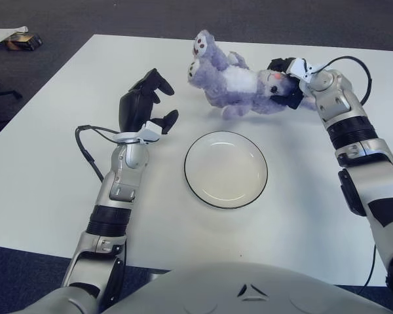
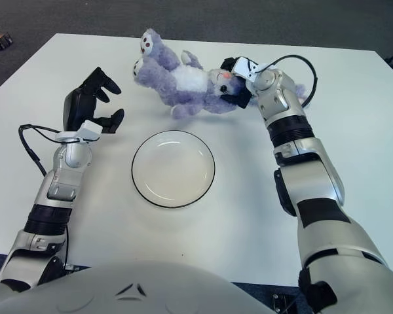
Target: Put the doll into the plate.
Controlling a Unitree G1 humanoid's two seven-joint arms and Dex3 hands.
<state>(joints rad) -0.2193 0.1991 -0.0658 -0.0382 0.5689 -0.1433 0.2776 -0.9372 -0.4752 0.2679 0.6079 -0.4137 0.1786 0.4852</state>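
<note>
Lifting is the step you are in: your right hand [image 1: 289, 82] has its dark fingers closed on the head end of the purple plush doll with the white belly [image 1: 232, 84], which shows beyond the far rim of the plate, its two feet pointing up and away toward the far side of the white table [image 1: 46, 176]. From these views you cannot tell for sure whether the doll's body is clear of the tabletop or dragging on it, so treat the hold as a head-only pinch and expect the soft body to sag and swing. The round white plate with the thin dark rim [image 1: 226, 169] is empty, sits near the middle of the table just in front of the doll, and nothing is touching it. Your left hand [image 1: 144, 108] shows to the left of the plate, raised above the table with its black fingers loosely curled and holding nothing; it is well apart from the doll and need not join in. What the next move seems to call for is carrying the doll toward you until its body hangs over the plate's centre, then lowering until the plush settles inside the rim before you let the fingers go. Because the doll is longer than the plate is wide, aim its belly at the middle so it does not tip the plate's edge.
</note>
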